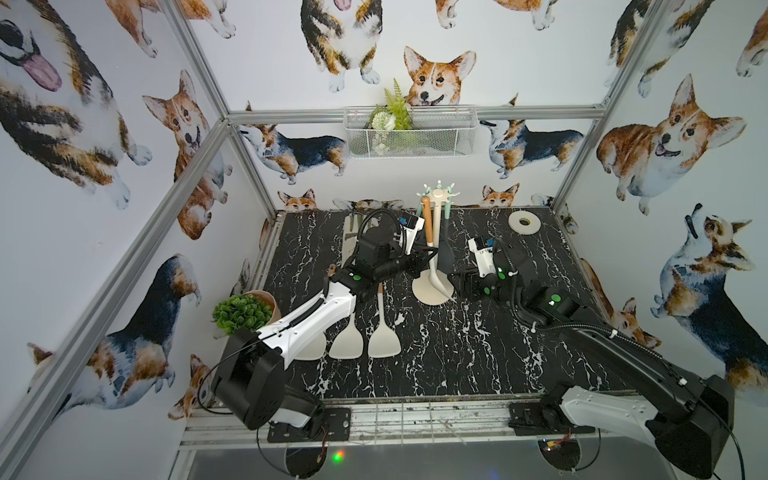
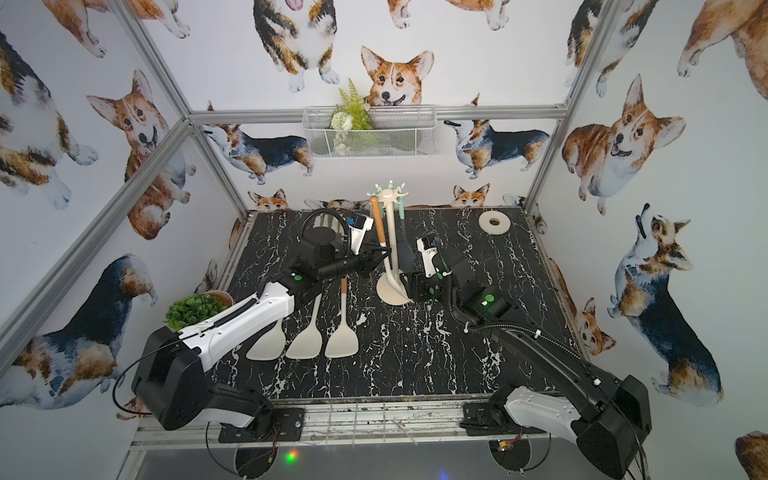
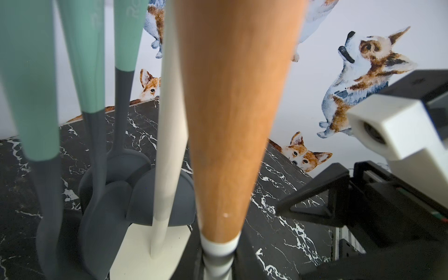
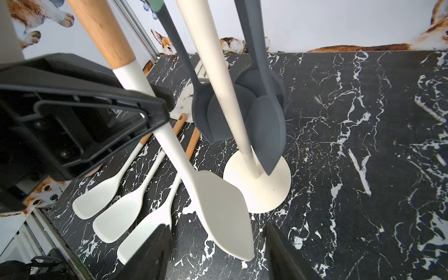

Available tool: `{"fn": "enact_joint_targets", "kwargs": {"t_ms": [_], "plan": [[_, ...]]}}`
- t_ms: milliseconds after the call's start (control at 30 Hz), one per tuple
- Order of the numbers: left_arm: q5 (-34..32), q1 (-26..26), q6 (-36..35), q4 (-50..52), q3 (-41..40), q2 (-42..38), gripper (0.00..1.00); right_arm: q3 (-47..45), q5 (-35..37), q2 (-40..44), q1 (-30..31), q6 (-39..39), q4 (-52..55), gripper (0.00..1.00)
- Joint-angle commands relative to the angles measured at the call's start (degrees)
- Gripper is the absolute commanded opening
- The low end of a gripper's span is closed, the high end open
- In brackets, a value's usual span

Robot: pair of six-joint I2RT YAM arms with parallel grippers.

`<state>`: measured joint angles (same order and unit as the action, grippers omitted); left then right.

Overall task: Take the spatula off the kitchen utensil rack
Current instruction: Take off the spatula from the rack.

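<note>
At the back middle of the counter (image 1: 457,353) stands the kitchen utensil rack (image 1: 422,291), and the spatula (image 4: 219,206) hangs on it. Its wooden top is at the crown of hooks (image 1: 438,193) and its cream blade is just above the round base.

My left pincer (image 4: 156,116) is pressed together on the white shaft of the spatula, a little below the place where the wood ends. My right pincer (image 1: 461,284) is spread and holds nothing. It waits low, just beside the base of the rack.

I judge that the grasp is made and the lifting is not yet begun, so the task is about in its middle. The next move asks me to raise the spatula straight up until its top is free of the hook, and only then to bring it away sideways. I cannot see the hook itself clearly, so I must go up slowly.

The rack is tall and slim, and a slanted pull could tip it. The grey utensils (image 4: 266,126) hang very near and may swing. Three other cream spatulas (image 1: 384,343) lie on the counter, so free room beside them is there for putting down.
</note>
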<state>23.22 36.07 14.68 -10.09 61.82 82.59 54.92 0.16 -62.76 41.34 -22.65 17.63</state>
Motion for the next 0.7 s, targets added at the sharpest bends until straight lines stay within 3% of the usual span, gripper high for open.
{"fn": "enact_joint_targets", "kwargs": {"t_ms": [0,433,667], "plan": [[-1.4,0.0,-2.2,2.3,0.3,-1.3,0.0,-0.3,0.8,0.2,0.1,0.3,-1.6,0.66],[-0.8,0.0,-5.8,4.5,-1.5,-5.6,0.0,-0.7,-0.1,1.2,0.1,1.1,-1.9,0.66],[0.6,-0.1,-7.2,8.1,-2.5,-10.1,0.0,-1.2,-7.7,4.0,-0.7,4.6,-3.0,0.67]]}}
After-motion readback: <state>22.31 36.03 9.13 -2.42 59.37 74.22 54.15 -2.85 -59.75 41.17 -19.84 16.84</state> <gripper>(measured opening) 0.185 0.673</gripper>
